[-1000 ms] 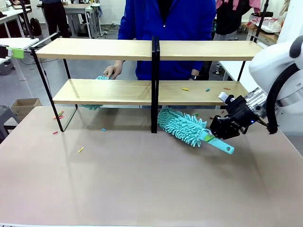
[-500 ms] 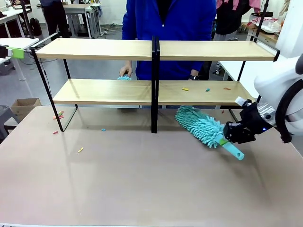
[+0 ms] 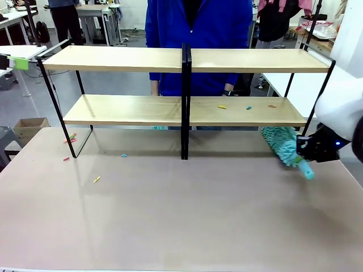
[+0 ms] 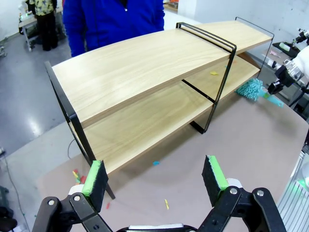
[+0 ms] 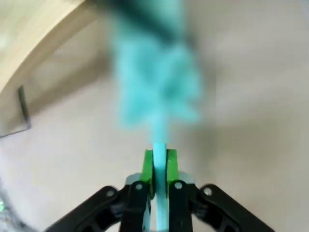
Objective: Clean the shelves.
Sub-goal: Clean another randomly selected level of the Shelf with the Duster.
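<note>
teal duster (image 3: 281, 144) in right gripper (image 3: 309, 148) (clamped)

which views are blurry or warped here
Right wrist view: the duster is smeared by blur, while the right pincer shut on its handle stays sharp. Left wrist view: wide-angle bending curves the shelves; the open left pincer is crisp. Front view: sharp, with soft shadows under the shelves on the table.

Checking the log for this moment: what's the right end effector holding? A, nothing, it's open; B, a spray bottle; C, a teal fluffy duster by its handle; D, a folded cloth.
C: in the right wrist view the right end effector is clamped on the handle of the teal duster, near the shelves.
</note>
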Available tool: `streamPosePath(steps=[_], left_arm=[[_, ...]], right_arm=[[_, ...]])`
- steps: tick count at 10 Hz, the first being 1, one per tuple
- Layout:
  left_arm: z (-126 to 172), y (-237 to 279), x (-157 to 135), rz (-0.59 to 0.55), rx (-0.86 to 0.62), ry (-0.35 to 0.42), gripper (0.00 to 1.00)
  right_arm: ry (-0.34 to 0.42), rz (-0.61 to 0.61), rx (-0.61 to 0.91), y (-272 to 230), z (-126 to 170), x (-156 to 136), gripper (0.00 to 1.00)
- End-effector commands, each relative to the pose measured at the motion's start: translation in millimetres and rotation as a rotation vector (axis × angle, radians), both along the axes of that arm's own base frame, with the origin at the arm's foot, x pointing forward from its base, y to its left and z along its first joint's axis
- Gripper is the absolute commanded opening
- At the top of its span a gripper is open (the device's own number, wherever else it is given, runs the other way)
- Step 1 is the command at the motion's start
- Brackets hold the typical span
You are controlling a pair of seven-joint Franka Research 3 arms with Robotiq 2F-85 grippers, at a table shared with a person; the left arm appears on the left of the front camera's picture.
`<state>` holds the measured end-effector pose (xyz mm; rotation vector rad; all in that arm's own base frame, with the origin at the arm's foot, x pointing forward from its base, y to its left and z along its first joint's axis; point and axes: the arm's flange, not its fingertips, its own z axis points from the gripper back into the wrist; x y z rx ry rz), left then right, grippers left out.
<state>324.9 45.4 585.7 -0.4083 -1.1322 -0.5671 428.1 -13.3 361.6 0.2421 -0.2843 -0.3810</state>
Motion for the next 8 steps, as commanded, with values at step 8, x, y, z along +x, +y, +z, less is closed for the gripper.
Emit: streamPosePath(steps=[8], left_arm=[[-1,0,1,0.001,0.006,0.003,1.0]], right_arm=[[0.007,0.096,0.009,37,3,-118,0.12]])
